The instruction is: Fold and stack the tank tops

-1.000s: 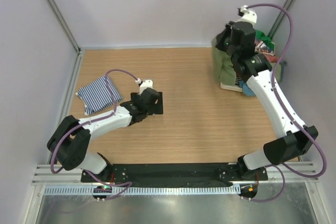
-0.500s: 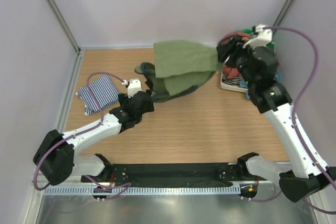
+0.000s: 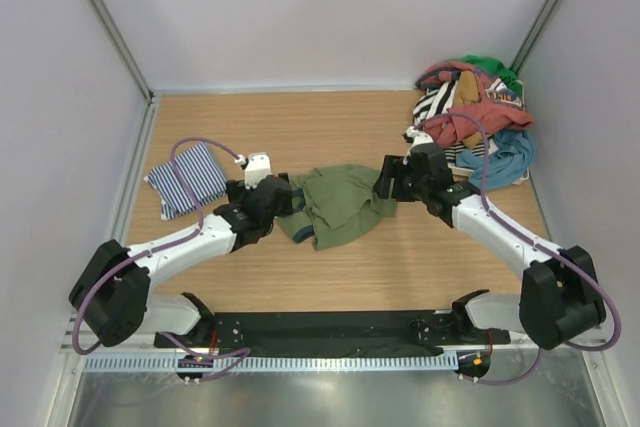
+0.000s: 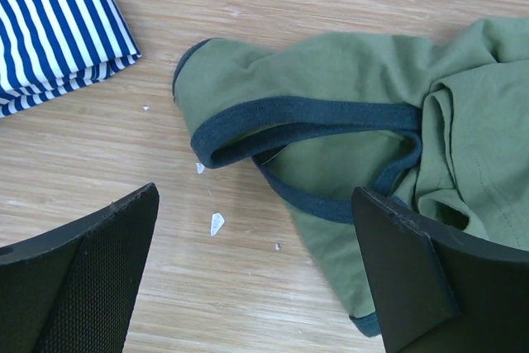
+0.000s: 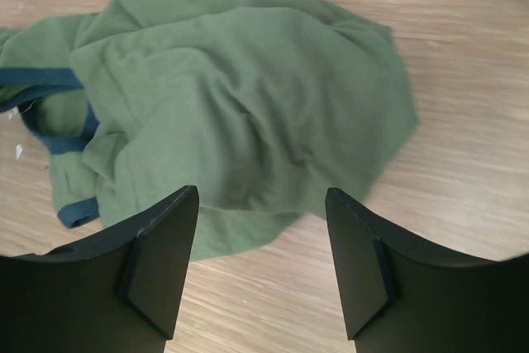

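An olive green tank top (image 3: 335,205) with navy trim lies crumpled in the middle of the table, also seen in the left wrist view (image 4: 347,121) and the right wrist view (image 5: 240,97). A folded navy-and-white striped tank top (image 3: 188,177) lies at the left (image 4: 50,22). My left gripper (image 3: 283,197) hovers open at the green top's left edge, its jaws (image 4: 256,279) wide over bare wood and the trimmed strap. My right gripper (image 3: 385,185) is open at the top's right edge, with nothing between its jaws (image 5: 263,266).
A heap of mixed clothes (image 3: 470,117) fills the back right corner. Small white scraps (image 4: 216,222) lie on the wood near the green top. Grey walls close in the table on the left, back and right.
The right arm swung from the clothes heap to the table's middle carrying the green top, then opened and let it drop. The left gripper barely moved.
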`<state>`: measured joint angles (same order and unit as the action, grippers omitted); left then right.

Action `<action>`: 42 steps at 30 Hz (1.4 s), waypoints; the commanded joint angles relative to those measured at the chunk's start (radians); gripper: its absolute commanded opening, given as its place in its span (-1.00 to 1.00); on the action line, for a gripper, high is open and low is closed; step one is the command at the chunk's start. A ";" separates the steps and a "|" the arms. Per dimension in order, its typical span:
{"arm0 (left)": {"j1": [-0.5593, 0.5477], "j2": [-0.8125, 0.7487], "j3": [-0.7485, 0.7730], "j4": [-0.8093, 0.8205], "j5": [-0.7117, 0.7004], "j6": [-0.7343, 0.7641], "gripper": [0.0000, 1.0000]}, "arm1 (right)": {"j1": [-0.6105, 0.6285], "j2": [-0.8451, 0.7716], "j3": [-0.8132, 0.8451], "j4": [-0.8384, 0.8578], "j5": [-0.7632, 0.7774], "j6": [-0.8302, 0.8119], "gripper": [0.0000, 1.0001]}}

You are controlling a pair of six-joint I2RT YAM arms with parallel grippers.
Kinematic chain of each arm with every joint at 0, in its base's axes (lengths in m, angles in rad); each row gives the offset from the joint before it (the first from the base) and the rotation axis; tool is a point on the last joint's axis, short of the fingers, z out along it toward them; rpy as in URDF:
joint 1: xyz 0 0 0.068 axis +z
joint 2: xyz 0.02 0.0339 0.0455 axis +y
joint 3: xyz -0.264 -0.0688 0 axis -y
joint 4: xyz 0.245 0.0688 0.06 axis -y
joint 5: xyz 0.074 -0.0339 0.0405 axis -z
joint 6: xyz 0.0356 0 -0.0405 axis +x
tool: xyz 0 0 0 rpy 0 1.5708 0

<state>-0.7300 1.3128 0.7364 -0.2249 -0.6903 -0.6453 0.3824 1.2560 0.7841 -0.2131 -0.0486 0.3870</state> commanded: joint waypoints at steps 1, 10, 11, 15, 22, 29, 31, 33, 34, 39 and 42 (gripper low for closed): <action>0.018 0.002 0.029 0.025 -0.010 -0.002 0.99 | 0.075 0.087 0.081 0.084 -0.073 -0.049 0.37; 0.184 0.048 0.009 0.053 0.222 -0.031 0.94 | 0.259 0.298 0.204 0.127 -0.037 -0.085 0.20; 0.185 0.057 0.011 0.055 0.228 -0.028 0.93 | 0.277 0.331 0.220 0.135 -0.033 -0.088 0.20; 0.199 0.124 0.053 0.036 0.281 -0.019 0.85 | 0.311 0.394 0.253 0.141 -0.036 -0.096 0.25; 0.251 0.258 0.121 -0.025 0.385 -0.028 0.65 | 0.369 0.421 0.248 0.182 -0.079 -0.151 0.35; 0.256 0.237 0.110 -0.022 0.357 -0.027 0.46 | 0.400 0.525 0.332 0.135 -0.031 -0.189 0.11; 0.256 0.224 0.107 -0.022 0.351 -0.025 0.38 | 0.401 0.557 0.359 0.115 0.013 -0.191 -0.35; 0.256 0.209 0.101 -0.021 0.344 -0.024 0.28 | 0.401 0.557 0.365 0.110 0.105 -0.186 -0.75; 0.256 0.201 0.097 -0.018 0.344 -0.021 0.26 | 0.401 0.531 0.351 0.124 0.145 -0.178 -0.97; 0.247 0.143 0.061 0.025 0.353 0.002 0.19 | 0.400 0.272 0.173 0.251 0.387 -0.134 -0.97; 0.225 0.100 0.037 0.059 0.359 0.019 0.19 | 0.388 0.068 0.043 0.255 0.525 -0.090 -0.98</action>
<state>-0.4862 1.4670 0.7925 -0.2279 -0.3290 -0.6594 0.7811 1.5333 0.9001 -0.0463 0.2565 0.2405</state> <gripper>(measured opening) 0.595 0.034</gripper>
